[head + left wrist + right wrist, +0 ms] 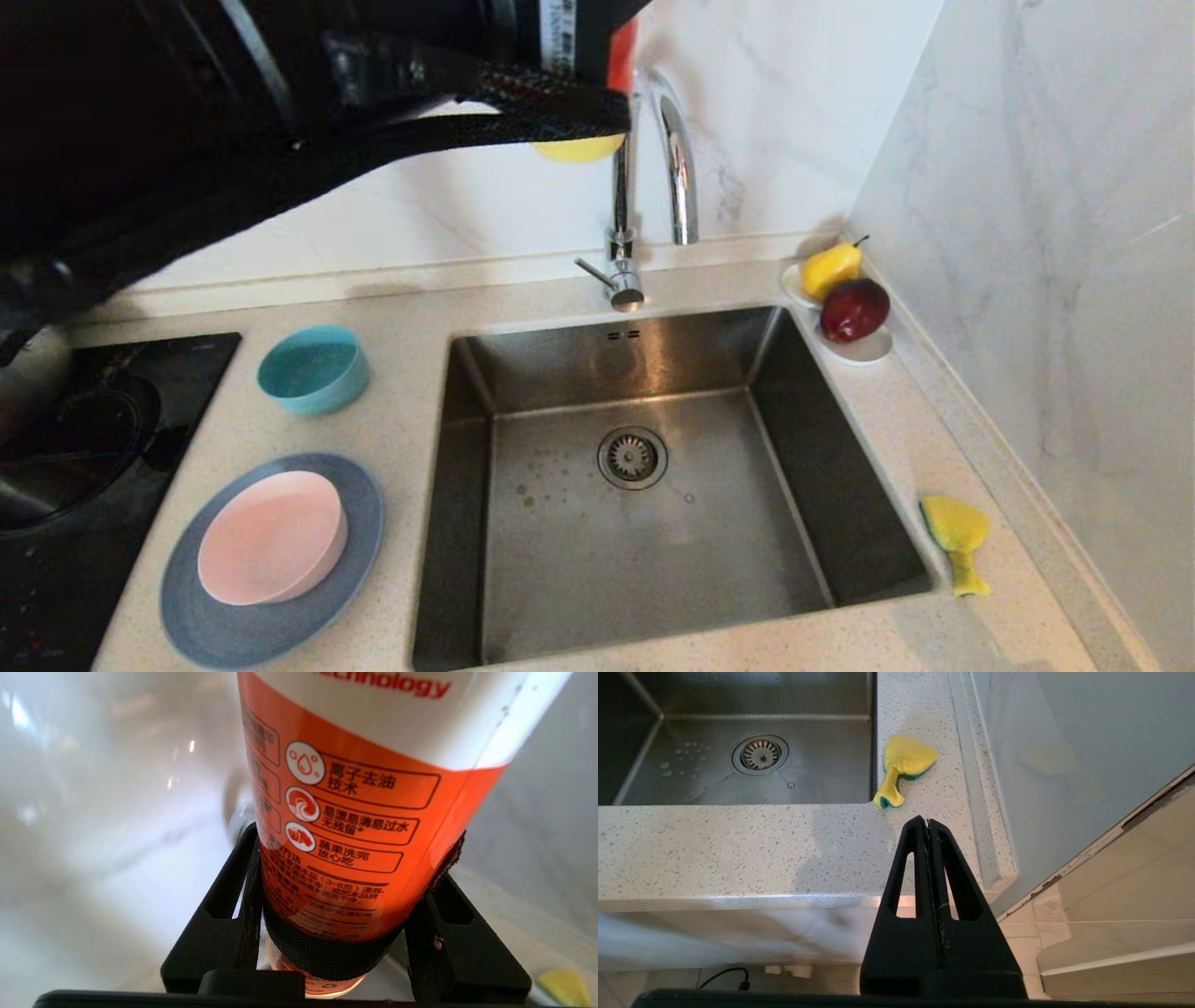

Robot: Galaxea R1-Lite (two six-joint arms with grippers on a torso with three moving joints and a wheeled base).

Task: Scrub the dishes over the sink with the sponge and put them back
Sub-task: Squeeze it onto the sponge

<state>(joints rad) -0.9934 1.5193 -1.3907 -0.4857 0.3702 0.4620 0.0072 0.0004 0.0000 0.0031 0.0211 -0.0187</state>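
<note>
The left gripper pinches a soap bottle high by the tap. If it tilts, soap may miss the sponge. The right gripper hangs pressed together near the counter's edge.

Sink brushed steel, matt; tap glossy chrome; sponge rough foam; counter speckled stone.
</note>
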